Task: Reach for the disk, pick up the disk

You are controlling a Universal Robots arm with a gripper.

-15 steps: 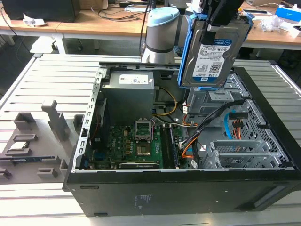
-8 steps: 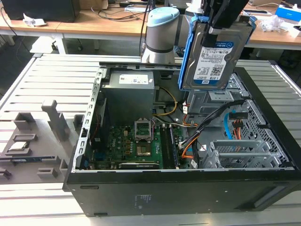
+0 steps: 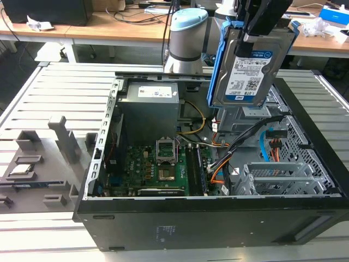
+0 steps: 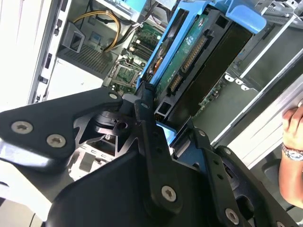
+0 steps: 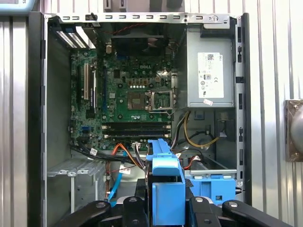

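Gripper (image 3: 260, 24) is clamped on the disk (image 3: 248, 73), gripping its upper end. The disk hangs in open air above the computer case (image 3: 207, 213), over the rear corner on the exterior view's right. It is clear of the case rim, with free room on all sides.

Its long axis is near upright, with the top leaning a bit to the exterior view's right. The label side faces the exterior camera and a blue frame runs along its edges. In the second wrist view the black fingers (image 4: 151, 137) pinch the disk's end, and the circuit-board side and connector edge show. In the first wrist view the blue frame (image 5: 166, 189) sits between the fingers.

The case lies on its side with the open face up, on a slatted metal table (image 3: 54, 93). Its tall black walls ring the opening.
- Green motherboard (image 3: 158, 169) on the floor of the case.
- Grey power supply (image 3: 150, 109) at the far end.
- Orange, yellow and blue cables (image 3: 218, 164) loose beside the board.
- Metal drive cage (image 3: 278, 174) in the near corner on the exterior view's right, below the disk.

A grey fixture (image 3: 60, 142) sits on the table to the exterior view's left of the case, holding a small silver chip (image 3: 22, 167), well apart from the gripper. A person's hand (image 4: 289, 137) shows at the edge of the second wrist view.
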